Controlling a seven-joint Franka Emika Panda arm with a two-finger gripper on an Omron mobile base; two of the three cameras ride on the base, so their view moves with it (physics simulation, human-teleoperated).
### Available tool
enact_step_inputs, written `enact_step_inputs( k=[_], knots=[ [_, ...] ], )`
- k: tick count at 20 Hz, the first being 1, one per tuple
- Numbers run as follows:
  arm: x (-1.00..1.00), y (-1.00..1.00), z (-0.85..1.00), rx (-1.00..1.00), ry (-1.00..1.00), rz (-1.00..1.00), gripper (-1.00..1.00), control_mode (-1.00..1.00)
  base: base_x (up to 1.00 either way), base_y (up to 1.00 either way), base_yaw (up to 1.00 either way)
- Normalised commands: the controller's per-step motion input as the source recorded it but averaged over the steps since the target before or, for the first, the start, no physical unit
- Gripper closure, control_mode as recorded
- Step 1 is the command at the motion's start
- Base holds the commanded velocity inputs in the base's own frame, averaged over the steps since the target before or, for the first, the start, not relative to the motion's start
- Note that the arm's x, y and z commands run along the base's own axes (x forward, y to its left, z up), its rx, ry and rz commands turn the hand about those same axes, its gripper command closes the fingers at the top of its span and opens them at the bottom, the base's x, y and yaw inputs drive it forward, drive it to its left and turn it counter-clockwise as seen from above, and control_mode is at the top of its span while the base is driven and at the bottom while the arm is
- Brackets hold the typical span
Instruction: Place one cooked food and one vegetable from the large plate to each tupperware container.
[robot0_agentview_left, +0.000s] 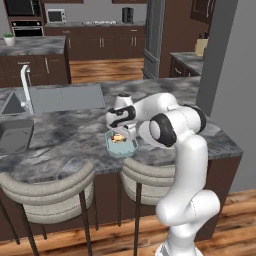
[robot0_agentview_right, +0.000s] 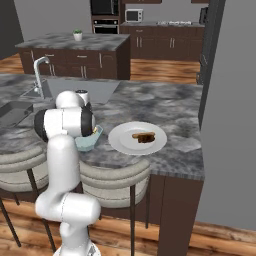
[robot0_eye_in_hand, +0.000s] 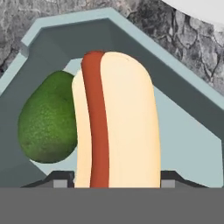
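The gripper (robot0_eye_in_hand: 117, 183) is clamped on the sausage bun (robot0_eye_in_hand: 116, 122), one dark finger tip (robot0_eye_in_hand: 59, 180) showing at each side of the bun's near end in the hand view. The bun's long axis runs straight away from the hand, down into the pale blue-green octagonal tub (robot0_eye_in_hand: 192, 144); the red sausage lies as a stripe along its left part, with the pale, smooth bread rounded at the far end. Touching the bun's left side is the dark green roundish vegetable (robot0_eye_in_hand: 46, 124), resting on the tub's floor against its wall. In the left base view the tub (robot0_agentview_left: 121, 148) sits on the kitchen counter (robot0_agentview_left: 65, 135) near its front edge, directly under the hand, above the stools. To the tub's right in the right base view, the large white plate (robot0_agentview_right: 120, 140) lies near the same front edge, carrying an orange-brown elongated piece (robot0_agentview_right: 142, 135) with a darker lump (robot0_agentview_right: 148, 139) touching it.
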Motion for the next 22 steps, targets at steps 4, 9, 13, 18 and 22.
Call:
enact_step_inputs(
  k=[4, 9, 13, 18, 22],
  knots=[
    [-0.05, 0.00, 0.23, 0.00, -0.21, -0.03, -1.00, -1.00, 0.00, 0.00, 0.00],
    [-0.04, 0.00, 0.10, 0.10, -0.60, -0.13, -1.00, -1.00, 0.00, 0.00, 0.00],
    [-0.39, -0.21, 0.63, 0.19, -0.61, -0.08, -1.00, -1.00, 0.00, 0.00, 0.00],
    [-0.74, -0.56, 0.74, 0.06, -0.29, -0.05, -1.00, -1.00, 0.00, 0.00, 0.00],
    [-0.59, -0.72, 0.86, -0.27, 0.04, -0.12, -1.00, -1.00, 0.00, 0.00, 0.00]
  ],
)
